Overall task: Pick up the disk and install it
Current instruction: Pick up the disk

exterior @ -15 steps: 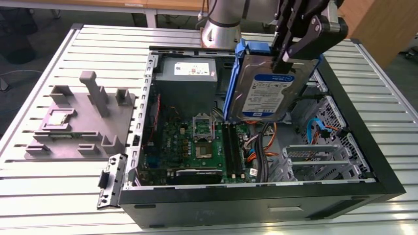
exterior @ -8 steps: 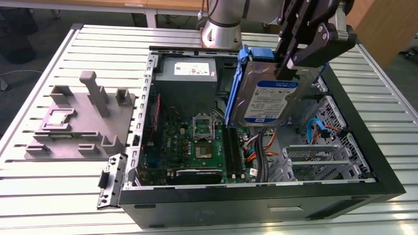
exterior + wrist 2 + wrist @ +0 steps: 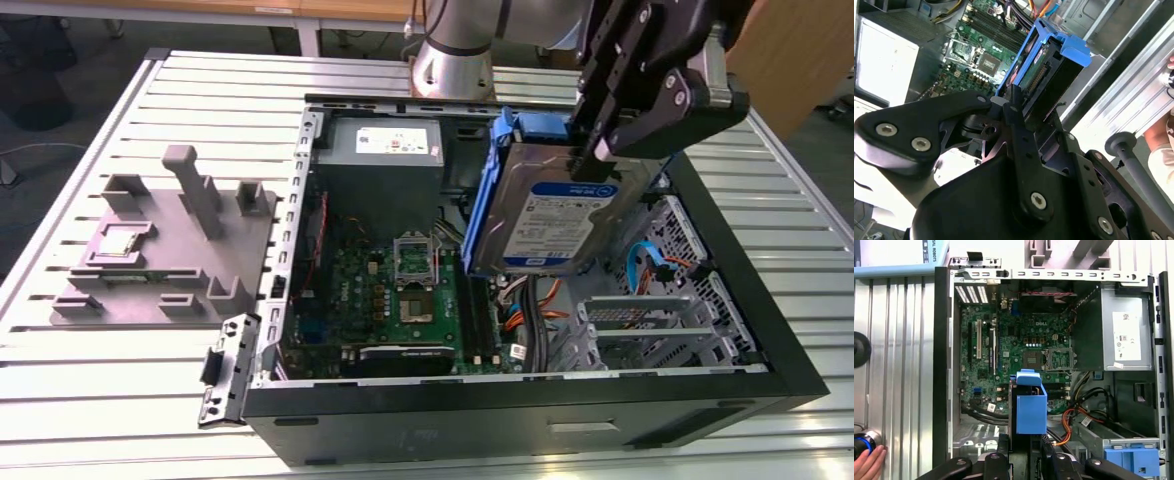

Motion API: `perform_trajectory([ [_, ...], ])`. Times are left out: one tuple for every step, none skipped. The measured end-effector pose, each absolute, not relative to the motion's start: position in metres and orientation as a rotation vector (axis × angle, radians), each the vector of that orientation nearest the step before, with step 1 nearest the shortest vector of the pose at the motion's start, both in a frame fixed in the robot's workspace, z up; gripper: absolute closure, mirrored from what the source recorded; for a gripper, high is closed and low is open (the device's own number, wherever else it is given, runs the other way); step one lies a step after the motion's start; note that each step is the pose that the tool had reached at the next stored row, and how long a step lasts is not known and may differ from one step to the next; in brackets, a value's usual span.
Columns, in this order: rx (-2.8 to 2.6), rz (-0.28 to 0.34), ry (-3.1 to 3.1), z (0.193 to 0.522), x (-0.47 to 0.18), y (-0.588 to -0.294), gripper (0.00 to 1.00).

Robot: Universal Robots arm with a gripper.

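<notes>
The disk, a silver hard drive with a white-and-blue label in a bright blue bracket, hangs tilted on edge over the right half of the open computer case. My gripper is shut on its upper end, black fingers clamping both faces. In the second wrist view the disk's blue bracket juts out beyond the gripper, above the motherboard. The first wrist view looks straight down onto the disk's blue end, between the fingers of the gripper, over the case's cable area.
Inside the case lie the green motherboard, the grey power supply and a metal drive cage with a blue-handled bay. A grey fixture stands on the slatted table. A person's hand rests near the table edge.
</notes>
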State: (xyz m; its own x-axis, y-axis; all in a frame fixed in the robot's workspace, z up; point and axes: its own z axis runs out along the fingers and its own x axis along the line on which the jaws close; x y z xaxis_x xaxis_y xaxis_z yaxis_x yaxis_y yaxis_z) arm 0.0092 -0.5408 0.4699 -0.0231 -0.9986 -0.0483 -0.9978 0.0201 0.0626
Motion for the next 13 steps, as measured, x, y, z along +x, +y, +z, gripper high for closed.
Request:
perform_trajectory([
  [2.189,-0.123,-2.237,0.47,0.009,-0.542,0.65],
  [2.189,-0.123,-2.237,0.47,0.009,-0.544,0.65],
  [2.189,-0.123,-2.237,0.47,0.009,-0.546,0.65],
  [2.189,-0.123,-2.237,0.47,0.009,-0.548,0.65],
  [2.189,-0.123,-2.237,0.47,0.009,-0.55,0.65],
  [2.189,-0.123,-2.237,0.47,0.009,-0.551,0.65],
  [2.189,-0.123,-2.238,0.47,0.009,-0.553,0.65],
  [2.188,-0.123,-2.238,0.47,0.009,-0.555,0.65],
  [2.188,-0.123,-2.238,0.47,0.009,-0.557,0.65],
  [2.188,-0.123,-2.238,0.47,0.009,-0.559,0.65],
  [2.188,-0.123,-2.238,0.47,0.01,-0.56,0.65],
  [2.188,-0.123,-2.238,0.47,0.01,-0.562,0.65],
  [2.188,-0.123,-2.238,0.47,0.01,-0.564,0.65],
])
